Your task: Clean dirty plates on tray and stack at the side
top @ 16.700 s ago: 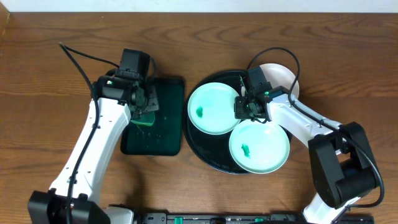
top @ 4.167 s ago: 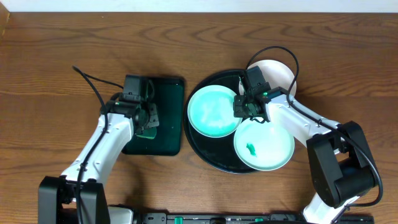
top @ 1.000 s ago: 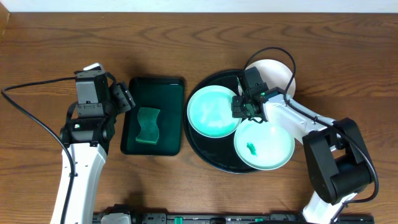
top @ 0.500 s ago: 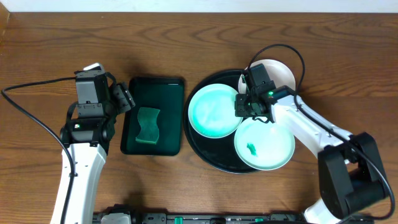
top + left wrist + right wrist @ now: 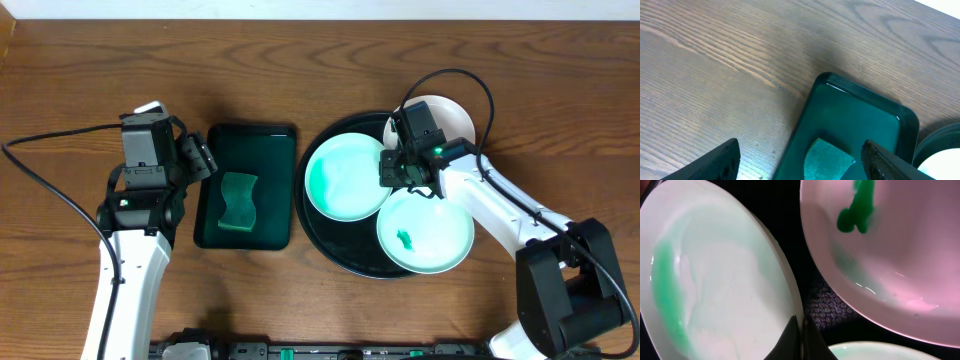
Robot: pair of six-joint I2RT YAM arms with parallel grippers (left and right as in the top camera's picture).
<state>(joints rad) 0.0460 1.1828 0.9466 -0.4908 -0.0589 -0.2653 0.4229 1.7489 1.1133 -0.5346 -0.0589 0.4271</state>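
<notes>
The right end effector [image 5: 400, 172] clenches a mint plate [image 5: 340, 190] by its rim on the black tray [image 5: 325, 245]; the left end effector [image 5: 203, 158] hangs released.

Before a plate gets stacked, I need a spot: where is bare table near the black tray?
Bare wood: right of the black tray, past the white plate; also the far edge behind both trays. Crowded: the right gripper pinches the left mint plate, plates fill the tray, and only a thin strip lies between it and the green tray.
</notes>
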